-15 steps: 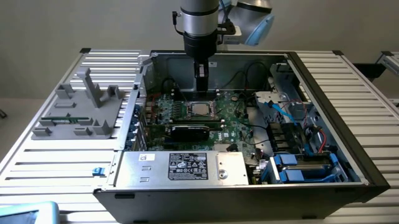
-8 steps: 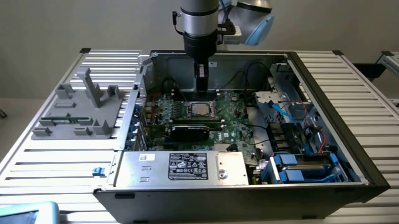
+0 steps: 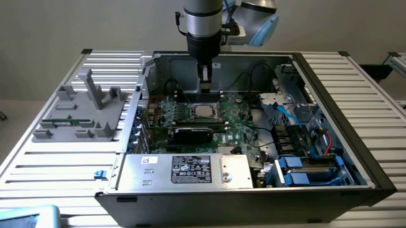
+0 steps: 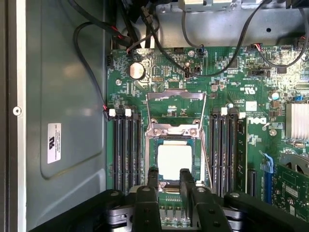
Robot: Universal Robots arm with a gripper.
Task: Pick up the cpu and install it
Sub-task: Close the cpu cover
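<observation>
Silvery-beige metal of the cpu (image 4: 175, 160) lies flat in the socket (image 4: 174, 133), the gripper (image 4: 169, 172) hangs just above that socket with jaws a little parted and grasping nothing, so I judge any motion here must be straight vertical, never sideways against the chip.

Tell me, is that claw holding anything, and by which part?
Nothing: the small square silvery-beige cpu lies in the black socket frame, and the gripper hangs empty over its edge.

My fingertips (image 4: 153, 176) are covering one edge of the cpu (image 4: 175, 159). The wrist view's border is cutting off my jaws' base.
</observation>
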